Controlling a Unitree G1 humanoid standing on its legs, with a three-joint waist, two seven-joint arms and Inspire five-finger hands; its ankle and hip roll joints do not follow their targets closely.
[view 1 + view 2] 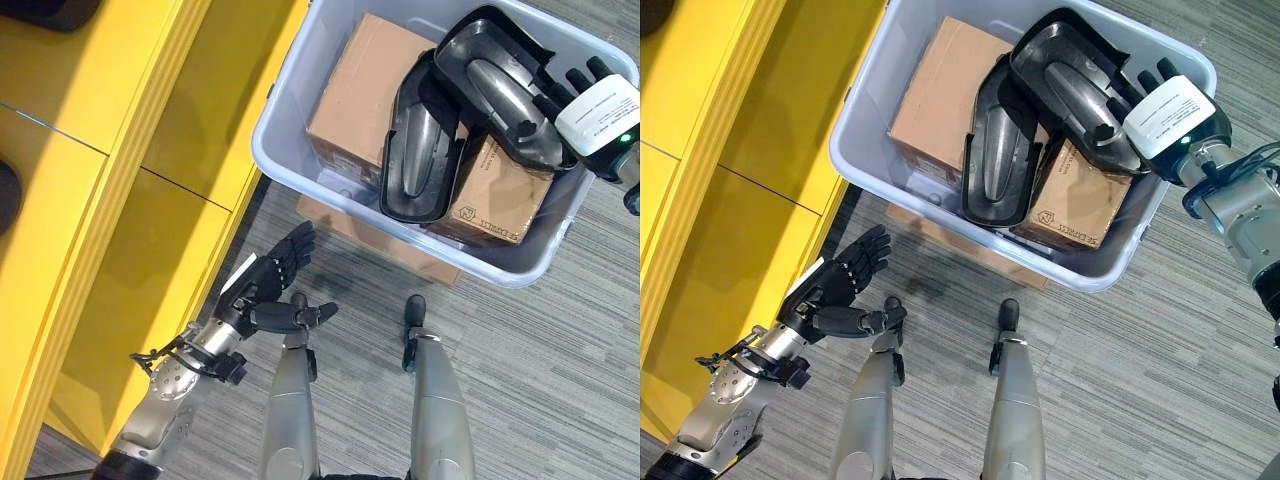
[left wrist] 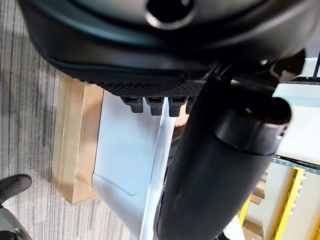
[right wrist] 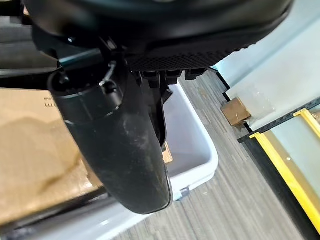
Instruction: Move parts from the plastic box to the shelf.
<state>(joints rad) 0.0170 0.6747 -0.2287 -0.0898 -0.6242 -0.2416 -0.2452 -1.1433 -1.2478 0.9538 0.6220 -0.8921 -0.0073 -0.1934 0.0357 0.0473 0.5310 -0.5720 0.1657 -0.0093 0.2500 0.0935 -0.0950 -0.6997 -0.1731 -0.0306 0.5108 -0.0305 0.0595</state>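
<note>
The plastic box [image 1: 300, 165] stands on a cardboard box, right of the shelf [image 1: 120, 200]. Inside it two cardboard boxes [image 1: 365, 85] lie side by side, with two parts [image 1: 420, 160] resting on them, one overlapping the other.

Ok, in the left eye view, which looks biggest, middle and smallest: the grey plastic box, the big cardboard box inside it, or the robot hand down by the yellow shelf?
1. Grey plastic box, clearly biggest.
2. Big cardboard box, partly hidden under the dark parts.
3. Left robot hand, smallest as it looks, though it is nearer the camera, so real size is unsure.
</note>
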